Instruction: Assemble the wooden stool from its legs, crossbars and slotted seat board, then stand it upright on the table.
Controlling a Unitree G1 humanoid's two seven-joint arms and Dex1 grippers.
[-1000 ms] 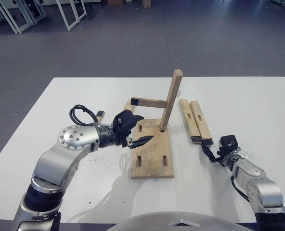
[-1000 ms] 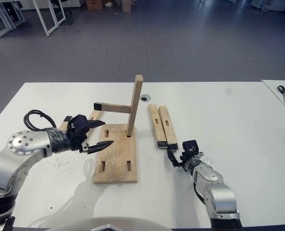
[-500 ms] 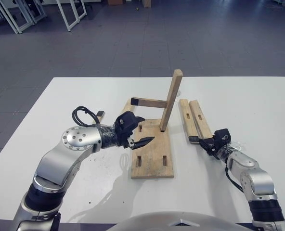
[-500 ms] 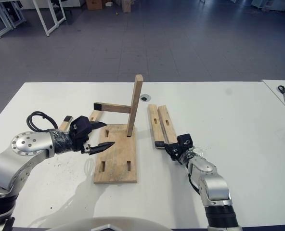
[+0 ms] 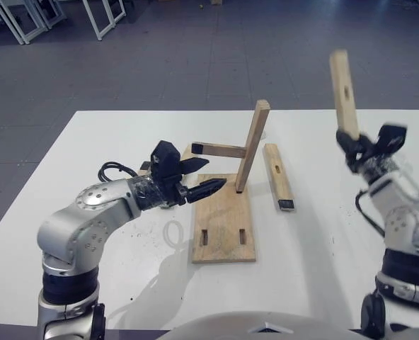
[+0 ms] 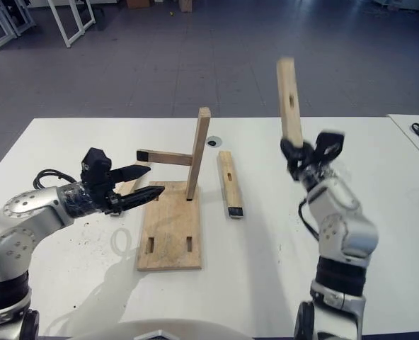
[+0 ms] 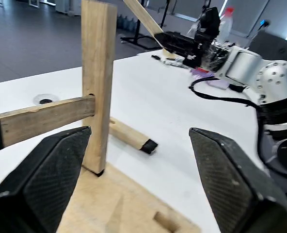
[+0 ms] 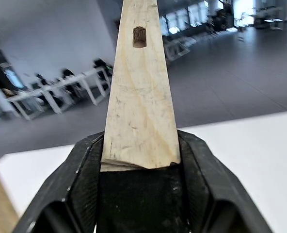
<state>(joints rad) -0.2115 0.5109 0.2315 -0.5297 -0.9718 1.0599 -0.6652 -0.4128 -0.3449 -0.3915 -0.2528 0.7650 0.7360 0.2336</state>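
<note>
Scissors (image 6: 417,130) on a neighbouring white table (image 6: 406,121) at the far right; grey floor (image 6: 195,64) stretching behind.

The raised leg (image 5: 343,92) and the right gripper (image 5: 356,144) holding it are both smeared in the head views, no clean edges. Up close, its bottom end is buried between the fingers (image 8: 85,179) (top runs off the frame). The upright leg (image 7: 98,73) is cropped too, top gone.
</note>
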